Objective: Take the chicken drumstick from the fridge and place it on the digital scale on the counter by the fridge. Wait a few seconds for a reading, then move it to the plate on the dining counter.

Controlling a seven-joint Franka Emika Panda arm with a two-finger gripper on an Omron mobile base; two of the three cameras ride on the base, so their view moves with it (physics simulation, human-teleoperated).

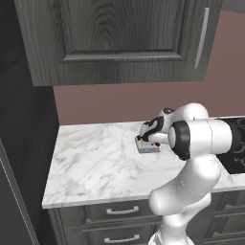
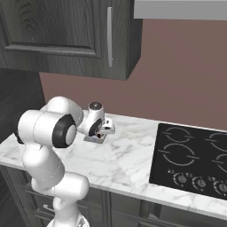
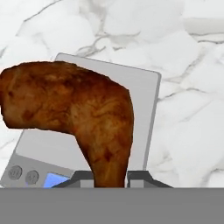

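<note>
Surface: the white grey-veined marble counter [image 1: 95,158] is spreading under dark wood-grain cabinets [image 1: 115,38].
Jaws: the two-finger gripper [image 3: 110,178] is clenching the thin bone end of the dark reddish-brown roasted chicken drumstick [image 3: 74,111].
Drumstick: it is hanging over the flat grey square digital scale [image 3: 146,100]; contact cannot be confirmed.
Reason: gripping the narrow end is leaving the thick end free, probably for transfer.
Beyond: a black cooktop [image 2: 190,159] is lying well apart.

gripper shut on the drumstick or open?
Shut on it. In the hand view both fingertips press the thin bone end of the chicken drumstick, over the digital scale. Resting on the scale or lifted: cannot tell.
</note>
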